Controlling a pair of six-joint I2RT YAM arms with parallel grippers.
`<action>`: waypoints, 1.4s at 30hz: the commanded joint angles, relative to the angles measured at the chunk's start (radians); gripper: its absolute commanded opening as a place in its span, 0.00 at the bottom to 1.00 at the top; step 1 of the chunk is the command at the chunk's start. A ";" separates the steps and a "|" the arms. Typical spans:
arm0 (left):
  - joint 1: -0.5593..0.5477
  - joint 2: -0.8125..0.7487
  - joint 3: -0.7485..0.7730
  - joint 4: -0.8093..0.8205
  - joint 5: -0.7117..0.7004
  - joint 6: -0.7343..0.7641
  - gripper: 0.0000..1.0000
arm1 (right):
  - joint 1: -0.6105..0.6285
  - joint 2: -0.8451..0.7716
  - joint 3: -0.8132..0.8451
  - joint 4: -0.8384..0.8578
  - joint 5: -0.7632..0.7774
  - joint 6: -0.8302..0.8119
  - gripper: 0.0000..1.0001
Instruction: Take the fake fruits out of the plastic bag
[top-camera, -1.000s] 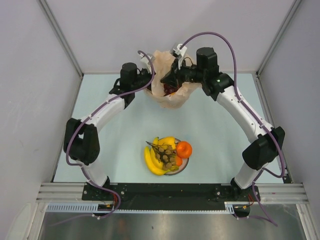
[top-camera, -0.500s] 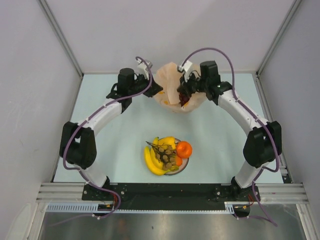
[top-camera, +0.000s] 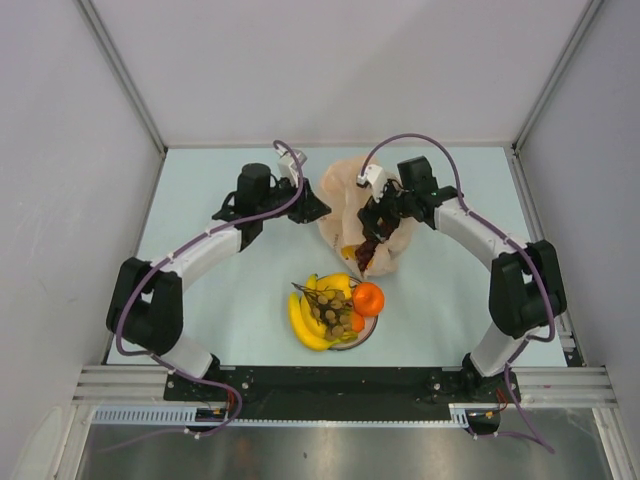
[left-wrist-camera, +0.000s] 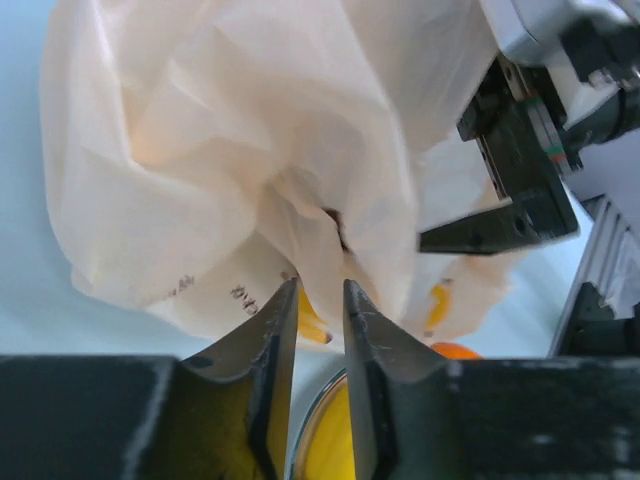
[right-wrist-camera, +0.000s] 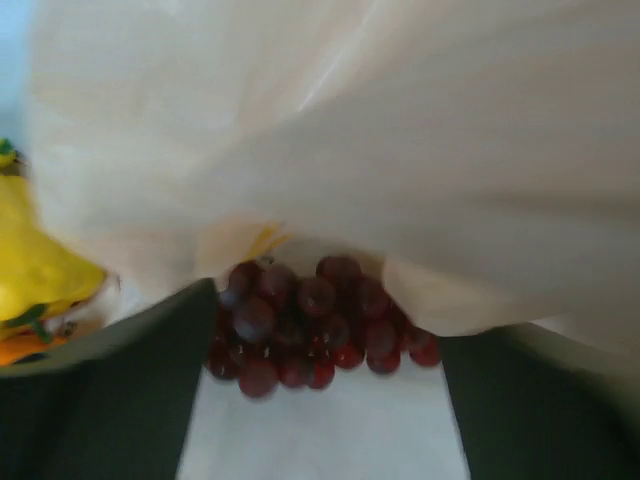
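Between the spread right fingers, grapes lay under the bag; left fingers, slightly parted, held nothing. Clamping the grapes seemed due next.

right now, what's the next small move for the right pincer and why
Probably close the right pincer on the dark grape bunch: it pokes out from under the plastic bag, between the wide-open fingers, so a grip could pull it clear.

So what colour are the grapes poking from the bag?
Dark red to purple; the grape bunch shows best in the right wrist view.
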 joint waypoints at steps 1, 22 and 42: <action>-0.012 -0.069 0.002 0.063 0.019 -0.059 0.36 | 0.020 -0.149 0.006 -0.093 0.001 -0.019 1.00; -0.021 -0.115 -0.018 0.080 0.005 -0.102 0.38 | 0.057 -0.424 -0.166 -0.312 0.094 -0.146 1.00; -0.035 -0.104 -0.002 0.068 0.013 -0.081 0.57 | 0.116 -0.330 -0.100 0.038 0.117 0.162 0.67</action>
